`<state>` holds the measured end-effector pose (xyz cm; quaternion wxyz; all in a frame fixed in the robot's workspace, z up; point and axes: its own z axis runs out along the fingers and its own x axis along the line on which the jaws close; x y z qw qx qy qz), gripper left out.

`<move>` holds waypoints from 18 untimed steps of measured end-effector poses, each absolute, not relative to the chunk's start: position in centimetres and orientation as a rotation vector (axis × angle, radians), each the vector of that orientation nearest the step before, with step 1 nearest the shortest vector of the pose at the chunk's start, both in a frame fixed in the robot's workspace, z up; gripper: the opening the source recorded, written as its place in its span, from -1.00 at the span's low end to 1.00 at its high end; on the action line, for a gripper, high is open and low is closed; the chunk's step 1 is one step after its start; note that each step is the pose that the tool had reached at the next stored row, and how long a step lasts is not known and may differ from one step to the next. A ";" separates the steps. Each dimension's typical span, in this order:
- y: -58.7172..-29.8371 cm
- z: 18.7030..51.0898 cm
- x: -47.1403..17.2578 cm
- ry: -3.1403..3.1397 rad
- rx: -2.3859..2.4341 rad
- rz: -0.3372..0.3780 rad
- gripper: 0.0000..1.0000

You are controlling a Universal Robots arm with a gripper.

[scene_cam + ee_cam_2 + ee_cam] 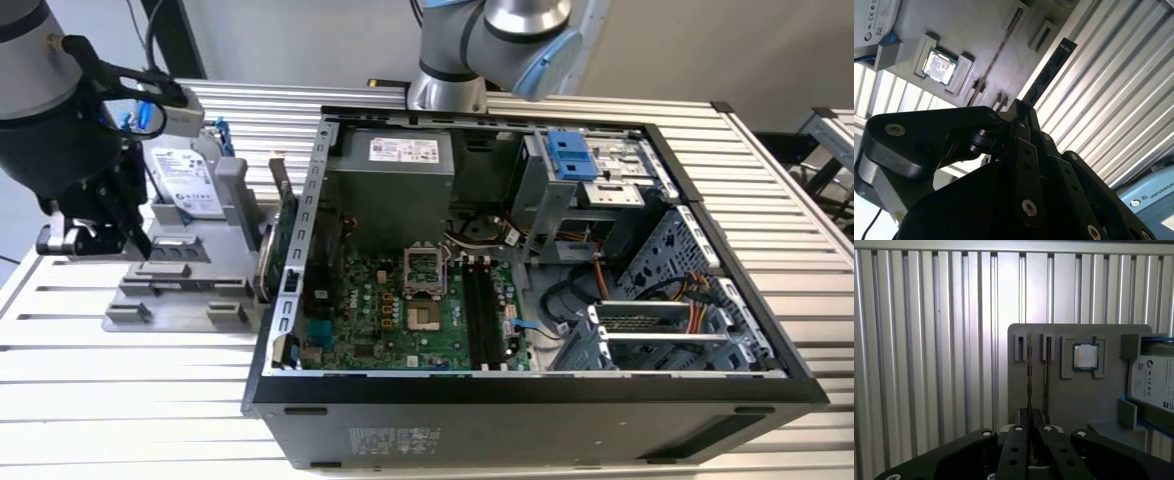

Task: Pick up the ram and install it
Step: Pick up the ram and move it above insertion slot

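Observation:
The ram (pixel 1050 71) is a long, narrow dark stick that juts out from between my gripper's (pixel 1021 111) fingers, which are shut on its end. In the first wrist view the ram (pixel 1029 372) shows edge-on as a thin dark line rising from the gripper (pixel 1030 416), over the grey holder plate (pixel 1079 400). In the exterior view the gripper (pixel 131 238) hangs at the left, above the holder plate (pixel 180 285) and outside the open computer case (pixel 534 395). The long black motherboard slots (pixel 487 312) lie inside the case.
On the holder plate sit a silver processor chip (pixel 1085 356) and a hard drive in a blue frame (pixel 187 182). A second thin strip (pixel 1045 370) runs along the plate beside the ram. The base of another arm (pixel 461 60) stands behind the case. The table is ribbed metal (pixel 134 400).

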<state>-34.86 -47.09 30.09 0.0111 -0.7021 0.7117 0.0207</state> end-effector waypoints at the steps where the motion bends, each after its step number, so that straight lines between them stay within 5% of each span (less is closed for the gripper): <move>1: -47.1 30.2 -34.9 2.220 -2.190 0.065 -1.00; 18: -47.1 32.2 -34.9 2.213 -2.183 0.070 -1.00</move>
